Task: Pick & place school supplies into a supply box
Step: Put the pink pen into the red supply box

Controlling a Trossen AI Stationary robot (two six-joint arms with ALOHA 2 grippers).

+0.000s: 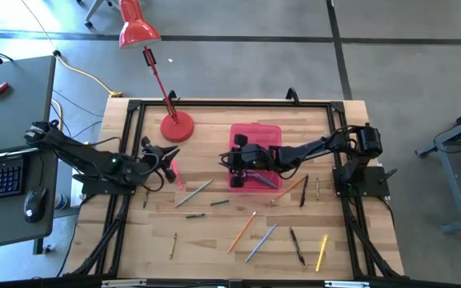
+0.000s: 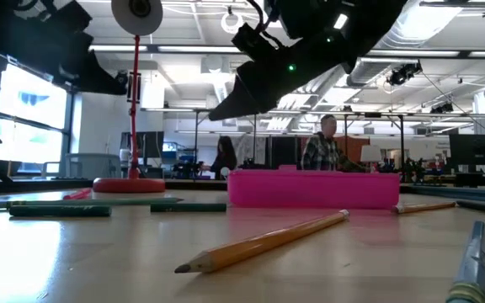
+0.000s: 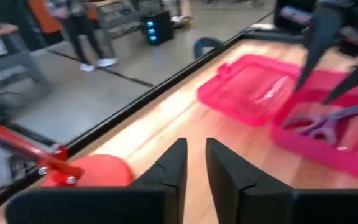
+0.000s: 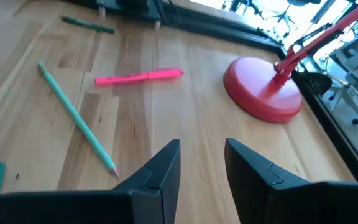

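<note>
both grippers empty, scissors in the pink case

the right gripper (image 1: pixel 232 162) hangs over the near-left edge of the translucent hot-pink rectangular plastic pencil case (image 1: pixel 256 157), its two dark fingers spread with nothing between them. directly under and behind this gripper, the purple-handled scissors (image 3: pixel 325 122) lie inside the case's open tray, with the hinged lid (image 3: pixel 251 87) folded flat on the far side. ahead of the right gripper's fingertips on the wooden table (image 1: pixel 214 232) lie a pink marker (image 4: pixel 139 76) and a long light-green pencil (image 4: pixel 76 125), and beyond them stands the round red base of the desk lamp (image 4: pixel 263 96).

the left gripper (image 1: pixel 169 157) is beside the lamp base, just in front of it, with its fingers parted by a narrow gap and holding nothing. the pink marker lies just beside it, toward the case.

between and in front of both grippers, loose pencils and pens are scattered on the table, among them an orange pencil (image 1: pixel 242 230), a grey pen (image 1: pixel 260 243) and a yellow pencil (image 1: pixel 322 252).
</note>
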